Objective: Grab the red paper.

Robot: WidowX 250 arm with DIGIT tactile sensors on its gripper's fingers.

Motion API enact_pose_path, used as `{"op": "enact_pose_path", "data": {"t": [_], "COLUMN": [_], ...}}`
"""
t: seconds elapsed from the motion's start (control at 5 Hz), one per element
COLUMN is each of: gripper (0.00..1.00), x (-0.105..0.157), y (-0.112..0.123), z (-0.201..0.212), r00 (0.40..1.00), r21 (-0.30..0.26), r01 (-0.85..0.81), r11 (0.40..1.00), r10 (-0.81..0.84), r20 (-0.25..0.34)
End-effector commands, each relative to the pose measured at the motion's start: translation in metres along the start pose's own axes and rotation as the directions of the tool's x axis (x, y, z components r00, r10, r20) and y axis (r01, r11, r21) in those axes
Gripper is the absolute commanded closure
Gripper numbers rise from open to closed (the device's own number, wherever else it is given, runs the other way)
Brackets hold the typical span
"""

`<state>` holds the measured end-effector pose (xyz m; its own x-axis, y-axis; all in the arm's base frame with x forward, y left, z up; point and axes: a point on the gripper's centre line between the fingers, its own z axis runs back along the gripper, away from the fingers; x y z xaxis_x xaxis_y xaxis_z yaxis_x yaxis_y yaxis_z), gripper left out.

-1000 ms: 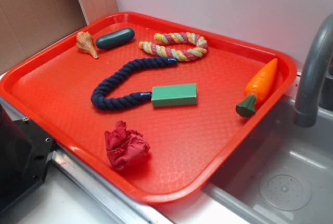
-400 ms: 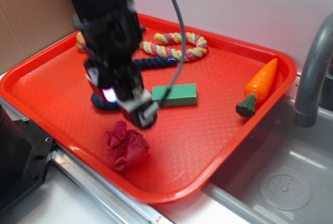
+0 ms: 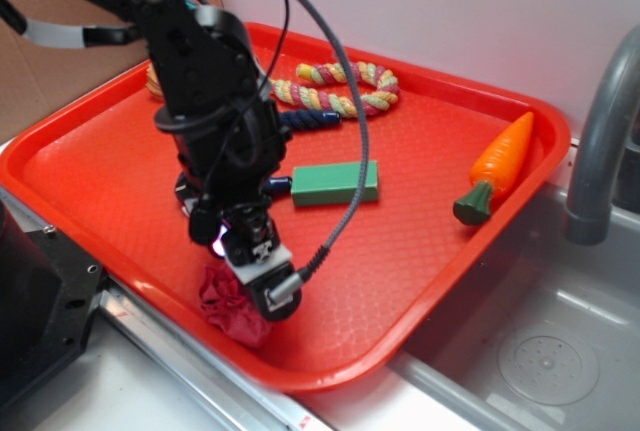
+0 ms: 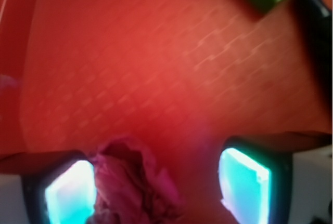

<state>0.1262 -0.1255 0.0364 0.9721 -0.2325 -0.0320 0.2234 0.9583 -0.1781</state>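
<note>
Orange-red plastic with a fine pebbled pattern makes up the tray (image 3: 480,201), a wide rectangle with rounded corners and a raised rim, resting beside a grey sink (image 3: 540,351) and its curved faucet (image 3: 600,141). The black robot arm (image 3: 205,81), trailing dark cables, reaches down over the tray's near left part. On the tray lie a navy twisted rope (image 3: 305,119), a braided rope ring (image 3: 340,89) in red, yellow and green, a smooth green block (image 3: 335,182), and an orange toy carrot (image 3: 497,166) with a dark green top at the right rim. The gripper (image 4: 156,193) has its fingers spread, and the red paper (image 4: 135,187), a crumpled dark crimson wad, sits between them near the tray's front edge, close against the left finger.
</note>
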Motion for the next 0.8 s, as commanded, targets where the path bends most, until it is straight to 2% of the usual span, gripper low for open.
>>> {"op": "enact_pose_path", "data": {"t": [0.0, 0.2, 0.6], "gripper": [0.00, 1.00, 1.00], "x": [-0.021, -0.023, -0.011], "y": [-0.020, -0.016, -0.002], "z": [-0.007, -0.014, -0.008], "r00": [0.991, 0.989, 0.995], "r21": [0.002, 0.019, 0.064], "r01": [0.096, 0.072, 0.048], "r11": [0.995, 0.997, 0.997], "r10": [-0.096, -0.069, -0.042], "r20": [-0.098, -0.127, -0.091]}}
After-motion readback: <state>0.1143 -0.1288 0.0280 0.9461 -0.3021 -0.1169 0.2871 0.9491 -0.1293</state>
